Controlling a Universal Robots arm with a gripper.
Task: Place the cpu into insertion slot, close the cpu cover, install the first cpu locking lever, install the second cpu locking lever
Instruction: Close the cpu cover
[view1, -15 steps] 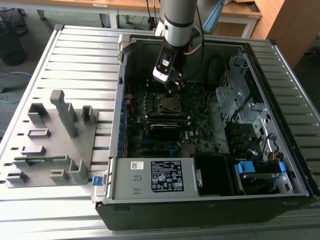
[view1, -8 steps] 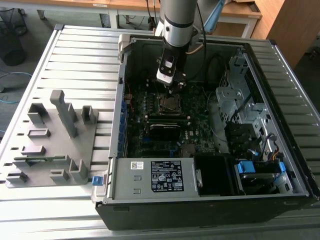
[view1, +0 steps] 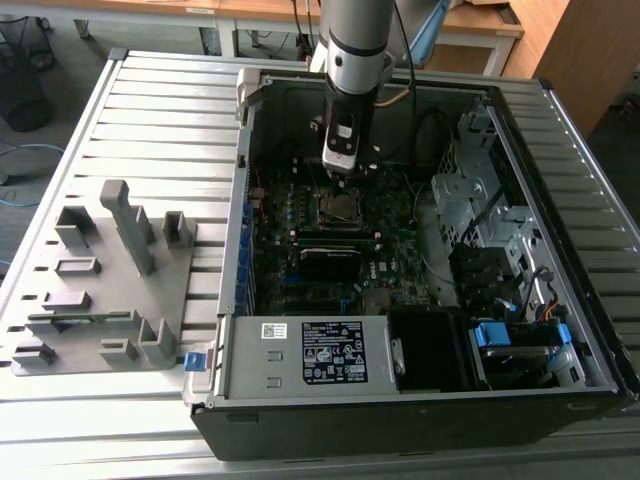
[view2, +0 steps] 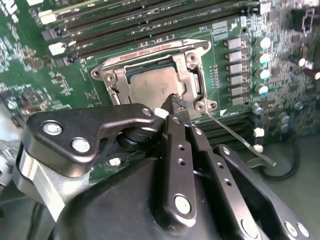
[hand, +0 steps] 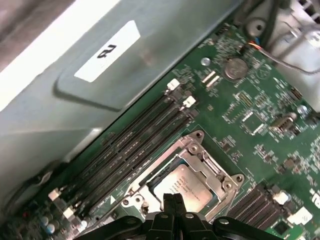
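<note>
The cpu (view2: 150, 85), a dull silver square, lies in the insertion slot (view1: 340, 208) on the green board inside the open computer case. The cpu cover (view2: 192, 70), a thin metal frame, lies flat around the chip. In the first wrist view the cpu (hand: 187, 187) shows through the cover (hand: 200, 160). A thin metal locking lever (view2: 240, 137) sticks out at an angle from the socket's corner. My gripper (view2: 176, 101) is shut with nothing between its fingers, and its tip is at the socket's edge near that corner. In the exterior view the gripper (view1: 340, 160) hangs straight above the slot.
Long black memory slots (hand: 135, 145) run beside the socket, with the case's grey wall (hand: 100, 100) just beyond. A row of capacitors (view2: 262, 65) flanks the other side. A grey fixture tray (view1: 100, 290) lies on the table at the exterior view's left. The power supply (view1: 320, 352) fills the case's near end.
</note>
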